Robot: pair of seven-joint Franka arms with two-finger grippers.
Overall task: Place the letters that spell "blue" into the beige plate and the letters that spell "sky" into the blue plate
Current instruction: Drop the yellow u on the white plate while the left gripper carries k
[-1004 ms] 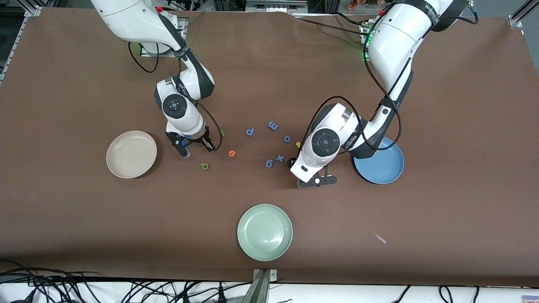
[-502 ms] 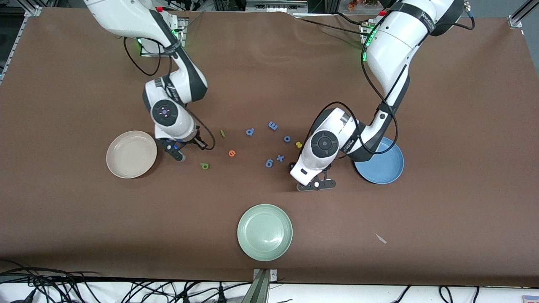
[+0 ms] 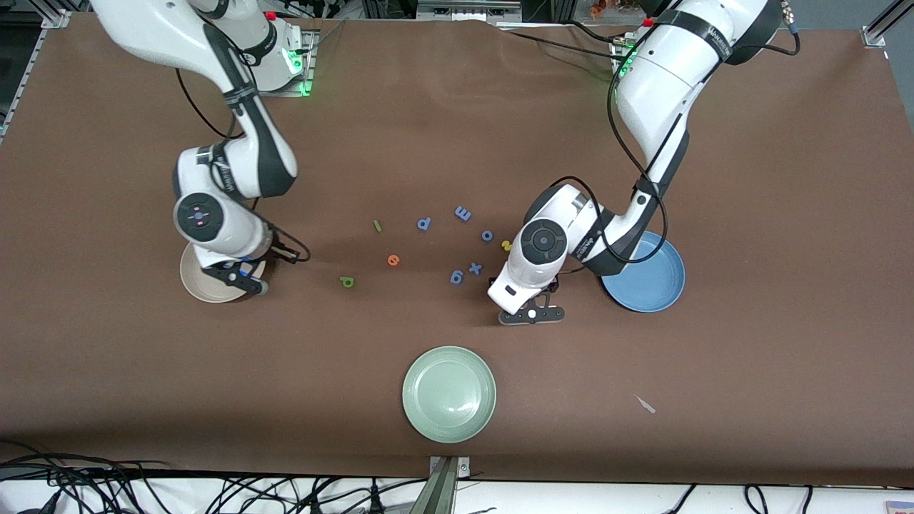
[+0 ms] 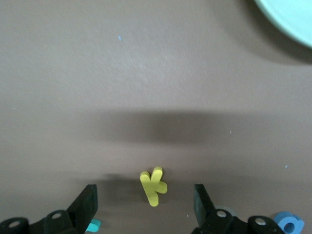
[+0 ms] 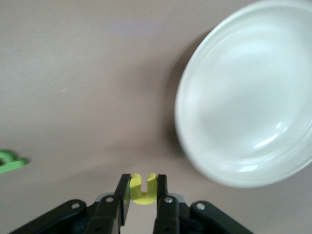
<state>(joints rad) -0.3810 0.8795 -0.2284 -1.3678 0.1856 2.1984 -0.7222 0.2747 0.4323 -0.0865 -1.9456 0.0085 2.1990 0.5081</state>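
Currently: right gripper (image 5: 143, 195) clamps the yellow u (image 5: 143, 189) over the beige plate's (image 3: 194, 284) rim. Left gripper (image 4: 145, 204), fingers spread, straddles the yellow k (image 4: 153, 185) on the table (image 3: 750, 214), beside the blue plate (image 3: 653, 282).

We see a cream-beige plate (image 3: 196, 285), a sky-blue plate (image 3: 653, 282) and a pale green plate (image 3: 449, 394). We note a yellow k (image 4: 153, 185) on brown cloth and a yellow u (image 5: 144, 188) in the right gripper.
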